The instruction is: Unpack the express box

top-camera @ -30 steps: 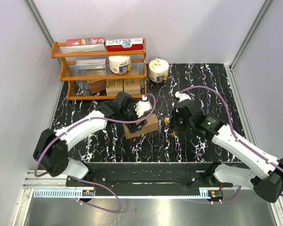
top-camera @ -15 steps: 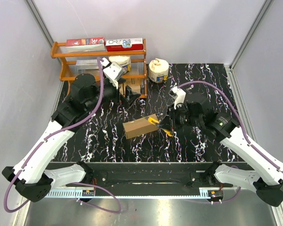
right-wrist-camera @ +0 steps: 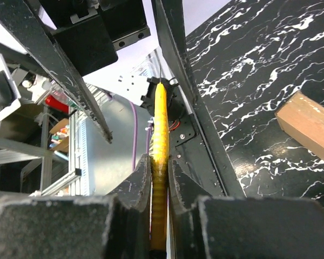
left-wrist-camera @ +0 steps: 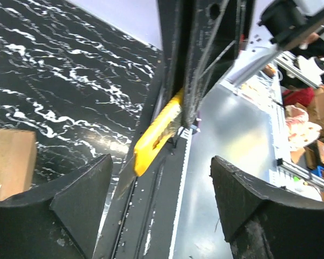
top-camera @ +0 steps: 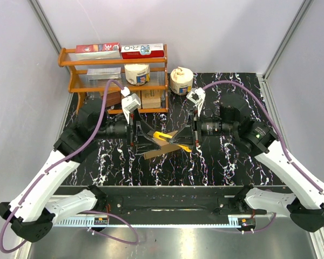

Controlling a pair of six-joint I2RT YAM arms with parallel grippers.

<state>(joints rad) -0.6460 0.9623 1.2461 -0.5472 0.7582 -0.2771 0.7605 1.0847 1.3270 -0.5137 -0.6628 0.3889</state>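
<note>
The express box [top-camera: 157, 150], a plain brown carton, lies mid-table, partly hidden under both grippers. It also shows in the left wrist view [left-wrist-camera: 9, 162] and in the right wrist view [right-wrist-camera: 309, 128]. My right gripper [top-camera: 184, 141] is shut on a yellow utility knife [top-camera: 163, 137] and holds it level over the box, pointing left. In the right wrist view the knife [right-wrist-camera: 160, 124] sits clamped in the gripper [right-wrist-camera: 159, 168]. My left gripper [top-camera: 144, 138] is open and faces the knife tip. In the left wrist view the gripper [left-wrist-camera: 161, 202] is empty, with the knife [left-wrist-camera: 156, 129] just beyond it.
An orange shelf rack [top-camera: 69, 65] stands at the back left, holding red-and-white cartons [top-camera: 98, 48], small brown boxes [top-camera: 140, 99] and a white tub [top-camera: 136, 73]. A white jar [top-camera: 181, 81] stands right of the rack. The black marbled tabletop [top-camera: 243, 97] extends to the right.
My left arm has swung from the shelf down to the box and now faces the right gripper. My right gripper has turned and carried the knife left over the box.
</note>
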